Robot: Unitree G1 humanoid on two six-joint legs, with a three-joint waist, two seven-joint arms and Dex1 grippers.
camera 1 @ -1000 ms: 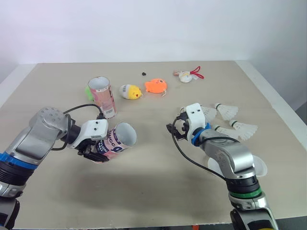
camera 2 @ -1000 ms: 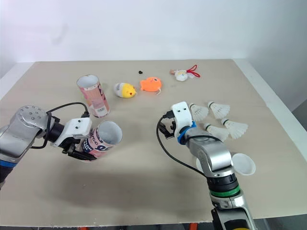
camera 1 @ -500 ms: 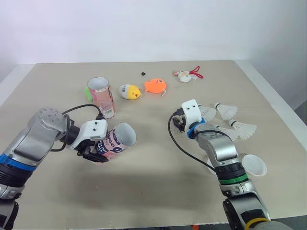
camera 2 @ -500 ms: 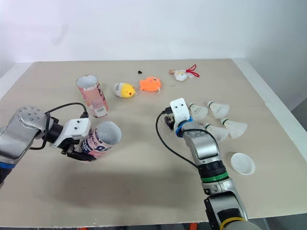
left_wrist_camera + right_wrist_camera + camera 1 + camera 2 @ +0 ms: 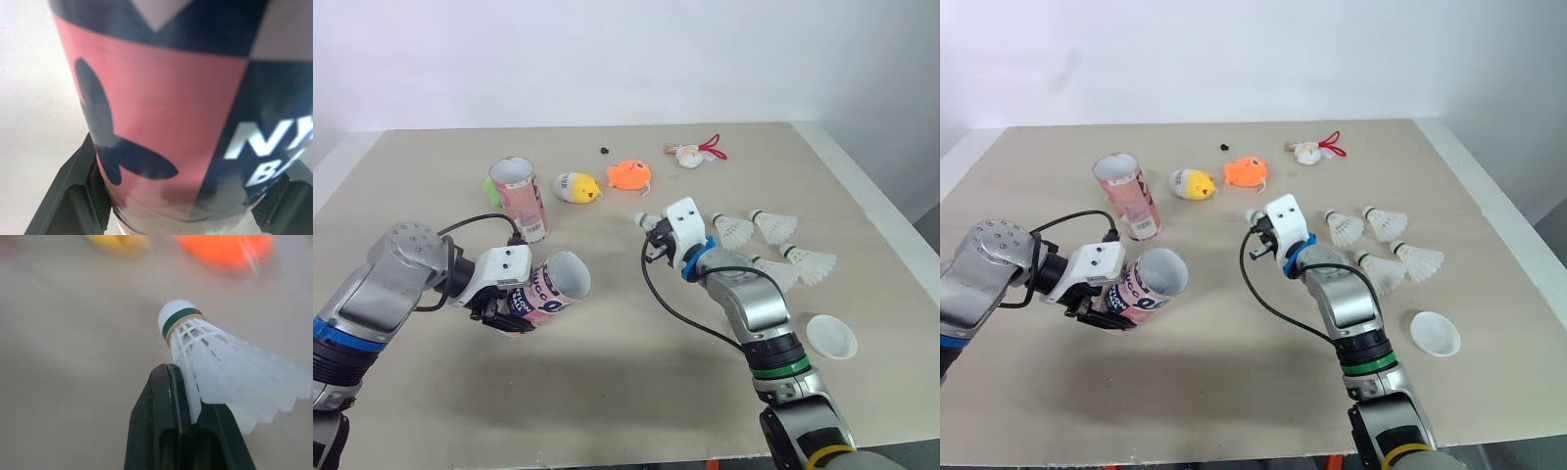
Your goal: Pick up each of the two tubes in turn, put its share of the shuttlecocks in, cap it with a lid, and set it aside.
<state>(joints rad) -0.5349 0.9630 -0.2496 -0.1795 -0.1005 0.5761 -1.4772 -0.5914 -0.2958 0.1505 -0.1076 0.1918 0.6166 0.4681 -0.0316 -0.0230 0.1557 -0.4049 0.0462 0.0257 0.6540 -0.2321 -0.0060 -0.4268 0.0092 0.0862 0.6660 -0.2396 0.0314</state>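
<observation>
Grips tube in left gripper, fingers clamped around its base, at 8 o'clock, mouth tilted toward 3. Pinches shuttlecock by the feather skirt in right gripper, near centre, cork toward 10. Probably feather-light and crushable: needs gentle pinch, cork-first entry. Leaves second tube upright at 11, loose shuttlecocks at 3, lid at 4.
</observation>
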